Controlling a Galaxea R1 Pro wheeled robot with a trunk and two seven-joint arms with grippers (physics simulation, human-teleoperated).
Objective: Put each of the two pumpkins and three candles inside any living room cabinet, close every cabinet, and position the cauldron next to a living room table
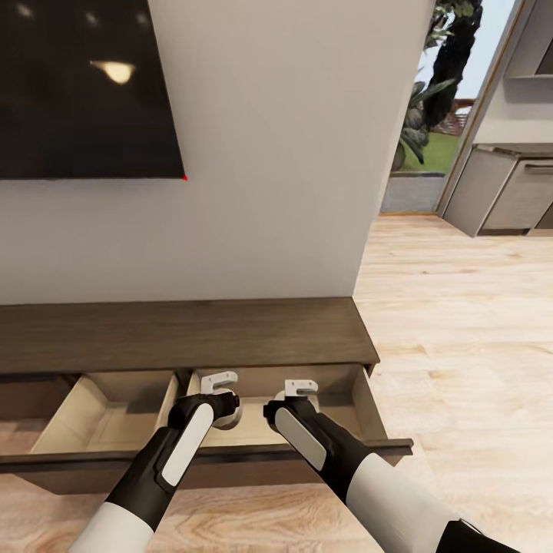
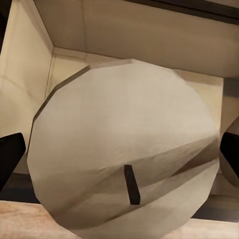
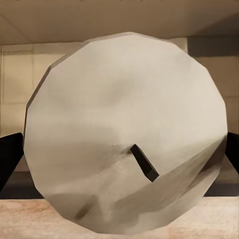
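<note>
Pale plank flooring point(image 1: 461, 322) runs off toward grey kitchen units point(image 1: 507, 192) at the far right, and a white wall point(image 1: 269, 153) with a dark screen point(image 1: 84, 84) rises straight ahead of me. Against that wall sits the cabinet point(image 1: 184, 334), long, low and dark brown, with its wide drawer point(image 1: 115, 418) pulled out and the beige insides showing.

Both my arms reach over the drawer's front edge. My left gripper point(image 1: 223, 393) hangs above the open drawer, and through its wrist camera I see it clamped on a candle point(image 2: 124, 149), a pale grey-white disc face with a short dark wick, the black fingertips point(image 2: 10, 157) pressed at either side. The drawer's beige walls sit just behind the candle.

My right gripper point(image 1: 301, 392), just beside the left, holds a second candle point(image 3: 127, 127) the same way, with its fingertips point(image 3: 9, 154) flanking the wax and the drawer's back wall beyond it.
</note>
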